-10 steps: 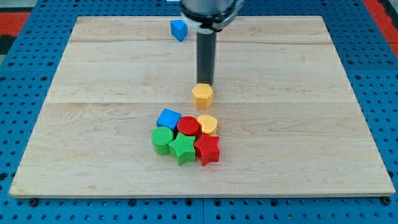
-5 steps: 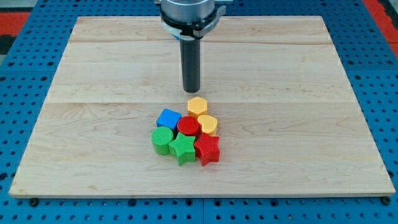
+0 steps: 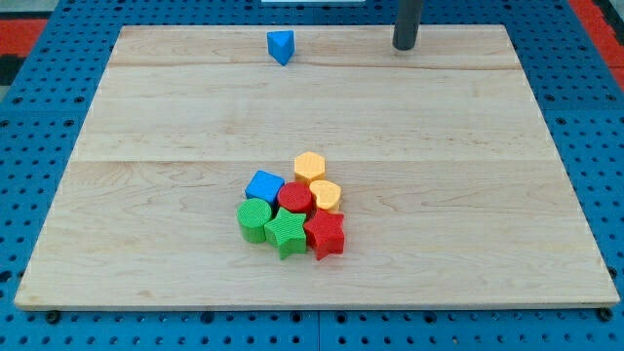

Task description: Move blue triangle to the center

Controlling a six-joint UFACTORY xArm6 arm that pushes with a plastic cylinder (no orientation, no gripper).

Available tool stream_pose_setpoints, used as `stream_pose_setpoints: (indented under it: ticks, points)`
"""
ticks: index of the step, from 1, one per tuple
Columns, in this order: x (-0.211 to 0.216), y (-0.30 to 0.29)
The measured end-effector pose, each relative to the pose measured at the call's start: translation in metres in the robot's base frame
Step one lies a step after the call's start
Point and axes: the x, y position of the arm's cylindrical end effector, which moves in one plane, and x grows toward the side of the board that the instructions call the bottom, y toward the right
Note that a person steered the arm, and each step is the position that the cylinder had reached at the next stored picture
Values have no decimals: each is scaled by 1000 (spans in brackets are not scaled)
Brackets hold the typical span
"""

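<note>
Blue triangle (image 3: 281, 46) sits near the board's top edge, left of the middle and well apart from everything else, not yet moved toward the center. In the single camera view, my tip (image 3: 406, 47) has swung from just above the yellow hexagon (image 3: 310, 166) up to the view's top right, well to the right of the triangle. It is a bare rod with no jaws to spread or pinch. Judging by this, the approach to the triangle is starting. The cluster below the center stays put.
</note>
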Motion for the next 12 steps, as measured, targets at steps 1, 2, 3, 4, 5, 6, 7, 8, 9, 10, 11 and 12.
stream_pose_setpoints:
  ticks: [1,2,3,4,5,6,7,8,9,10,11,12]
  points:
    - [-22,0]
    - [-33,-4]
    - [-32,-71]
    - [-31,-127]
    - [-32,-156]
    - [-32,-163]
    - [-32,-172]
    - [-32,-198]
    - [-22,-211]
    - [4,-183]
    - [22,-155]
    - [20,-143]
